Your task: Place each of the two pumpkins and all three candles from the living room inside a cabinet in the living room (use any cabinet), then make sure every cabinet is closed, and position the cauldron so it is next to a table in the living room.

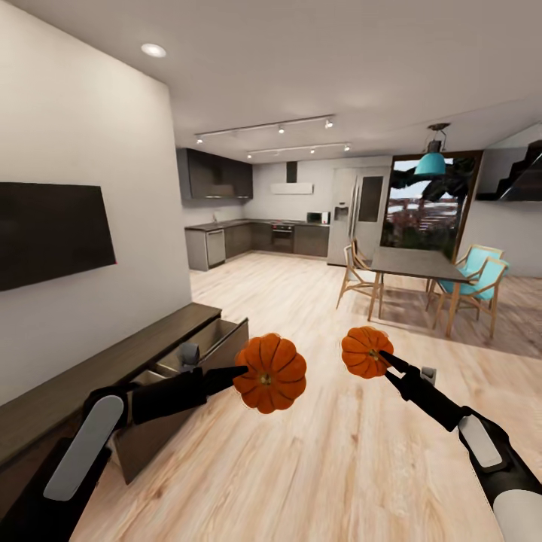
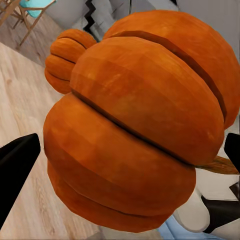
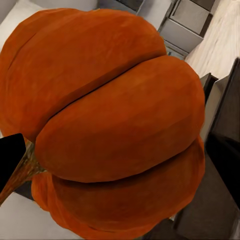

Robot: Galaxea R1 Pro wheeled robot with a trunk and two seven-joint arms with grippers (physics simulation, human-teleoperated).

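Carrying a pumpkin in each gripper, we stood on the light plank floor beside the cabinet (image 1: 90, 376), which ran along the white wall at the lower left of the head view under the black TV (image 1: 53, 233). Our left gripper (image 1: 239, 370) was clamped on the larger pumpkin (image 1: 269, 373), held in the air at lower centre; our right gripper (image 1: 385, 359) was clenched on the smaller pumpkin (image 1: 366, 351), just right of centre and apart from the first. One drawer (image 1: 218, 339) at the cabinet's far end stood pulled out, just left of the left-hand pumpkin. Both wrist views showed the fruit close up, ribbed orange flesh wedged between dark fingers (image 2: 17, 170), and in the left wrist view the other pumpkin (image 2: 67, 57) peeked out behind the one held.

Beyond us lay the kitchen (image 1: 256, 226) and a dining table (image 1: 418, 267) with chairs, none of it part of the job. Neither candles nor the black pot were to be seen.

We judged the risks plain enough. The grip on the right looked to sit near the pumpkin's edge, so a quick swing toward the drawer could have let the round, smooth fruit slip and roll off across the floor. The two pumpkins hung near each other, and reaching both arms left at once could have knocked one against the other. A low approach could also have caught the drawer's front edge and pushed it shut.
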